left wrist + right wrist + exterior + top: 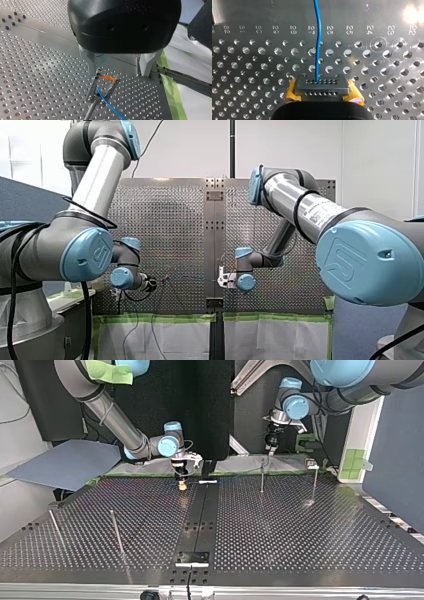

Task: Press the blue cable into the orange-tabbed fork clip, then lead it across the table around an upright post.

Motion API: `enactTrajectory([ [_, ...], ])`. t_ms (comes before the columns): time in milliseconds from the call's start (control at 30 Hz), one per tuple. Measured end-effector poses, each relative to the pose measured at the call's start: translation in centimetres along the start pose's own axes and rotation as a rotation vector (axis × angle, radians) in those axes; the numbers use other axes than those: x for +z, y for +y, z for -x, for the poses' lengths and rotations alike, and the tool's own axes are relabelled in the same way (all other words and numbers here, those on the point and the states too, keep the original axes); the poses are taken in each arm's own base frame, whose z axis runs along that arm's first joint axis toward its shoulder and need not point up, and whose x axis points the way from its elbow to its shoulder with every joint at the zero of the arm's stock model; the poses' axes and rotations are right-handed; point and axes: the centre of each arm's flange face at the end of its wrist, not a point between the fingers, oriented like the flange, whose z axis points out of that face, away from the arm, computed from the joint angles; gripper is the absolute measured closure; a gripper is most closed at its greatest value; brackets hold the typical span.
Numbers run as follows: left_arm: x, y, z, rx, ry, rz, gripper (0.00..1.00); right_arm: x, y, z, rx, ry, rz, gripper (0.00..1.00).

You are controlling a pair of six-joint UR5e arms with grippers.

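Note:
In the left wrist view the fork clip (100,86) stands on a thin metal stem, its orange tab (108,78) bridging the two prongs. The blue cable (107,102) runs between the prongs under the tab. My left gripper (119,74) hovers just over the clip, its metal fingers (90,62) wide apart and holding nothing. In the right wrist view my right gripper (323,93) is shut on a grey perforated connector block (322,86), yellow pads (290,91) at each side. From that block the blue cable (318,45) leads away over the plate. In the top view my right gripper (183,485) is low, my left gripper (271,445) higher.
Upright posts stand on the perforated table (280,530): two at the top view's left (116,530) (55,525) and two at its right (315,480). Green tape (172,92) lines the table edge beside the clip. A grey-blue board (65,462) lies off the table at the top view's left.

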Motion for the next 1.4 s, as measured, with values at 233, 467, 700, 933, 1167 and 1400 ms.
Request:
enactTrajectory([
  [233, 0.0, 0.0, 0.0, 0.004, -0.001, 0.000, 0.15, 0.0, 0.1, 0.0, 0.000, 0.000, 0.001, 1.00],
  [467, 0.1, -0.3, 0.1, 0.021, -0.009, -0.013, 0.10, 0.0, 0.1, 0.0, -0.002, -0.002, 0.002, 1.00],
  [700, 0.6, -1.6, 0.5, 0.057, -0.033, -0.074, 0.10, 0.0, 0.1, 0.1, -0.002, -0.002, 0.003, 1.00],
  [933, 1.2, -3.2, 0.8, 0.033, -0.051, -0.100, 0.10, 0.0, 0.1, 0.2, -0.001, -0.003, 0.002, 1.00],
  [1167, 2.5, -5.4, 1.8, 0.007, -0.085, -0.109, 0.10, 0.0, 0.1, 0.4, 0.000, -0.007, 0.002, 1.00],
  [1400, 3.2, -7.7, 2.5, -0.001, -0.111, -0.111, 0.07, 0.0, 0.2, 0.5, -0.002, -0.009, 0.002, 1.00],
])
